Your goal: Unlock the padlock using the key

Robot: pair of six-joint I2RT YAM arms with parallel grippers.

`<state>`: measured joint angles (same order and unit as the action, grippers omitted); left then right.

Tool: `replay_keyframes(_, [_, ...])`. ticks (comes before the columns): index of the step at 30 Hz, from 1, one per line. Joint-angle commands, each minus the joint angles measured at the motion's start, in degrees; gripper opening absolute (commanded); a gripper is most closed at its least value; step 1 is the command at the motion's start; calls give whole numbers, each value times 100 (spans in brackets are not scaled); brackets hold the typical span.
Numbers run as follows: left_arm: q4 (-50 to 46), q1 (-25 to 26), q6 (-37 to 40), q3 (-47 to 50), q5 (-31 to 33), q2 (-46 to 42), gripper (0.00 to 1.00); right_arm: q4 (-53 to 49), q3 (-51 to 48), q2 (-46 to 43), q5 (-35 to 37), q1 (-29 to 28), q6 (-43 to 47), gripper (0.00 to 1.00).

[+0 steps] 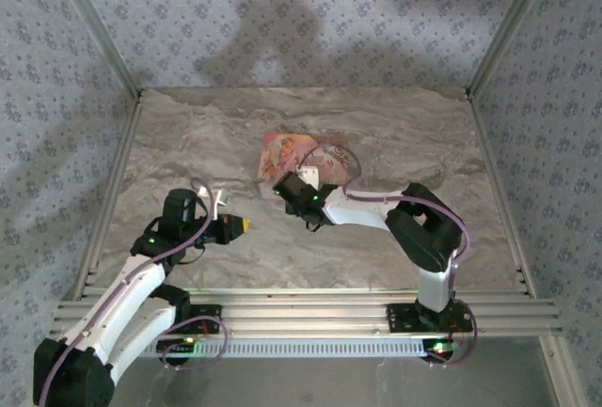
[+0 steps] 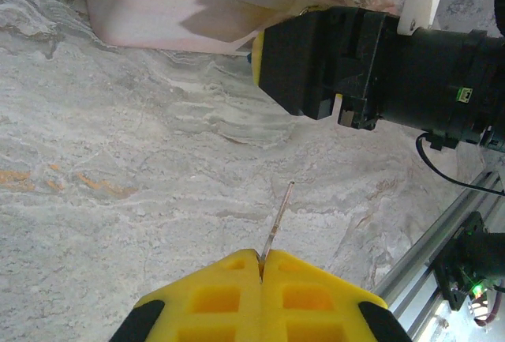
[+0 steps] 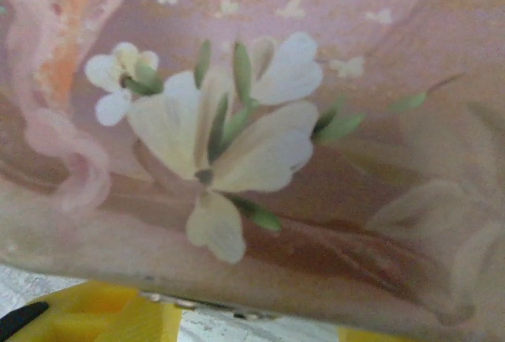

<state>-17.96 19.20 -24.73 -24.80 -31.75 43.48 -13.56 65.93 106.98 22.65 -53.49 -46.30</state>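
Left claw [image 2: 260,261] pinching key [image 2: 278,217]; right claw [image 1: 280,186] at pink box [image 1: 299,155].
I see the left claw's 2 yellow fingers pressed together on the thin key, which pokes out over the bare worktop [image 2: 118,160]. The right claw sits against the box's near edge, and its fingers are parted, not gripping. A tiny blue sliver at its tip looks like the padlock [image 2: 250,58], mostly hidden.

"patterns" in dark italics on the pink floral box [image 3: 379,65].
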Motion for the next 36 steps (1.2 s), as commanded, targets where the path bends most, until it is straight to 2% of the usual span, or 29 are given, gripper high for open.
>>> replay_keyframes(1, [66,31,21,34,-156,29,0,-60,139,99,248,19,-119,50])
replay_keyframes(23, [55,31,-14,93,-227,-77,0,-184,451,379,721,-51,-39,48])
replay_keyframes(31, [34,38,-49,98,-235,-152,0,-197,525,478,752,-51,-24,45])
replay_keyframes(36, [22,49,-58,98,-235,-180,0,-182,542,499,749,-21,-18,39])
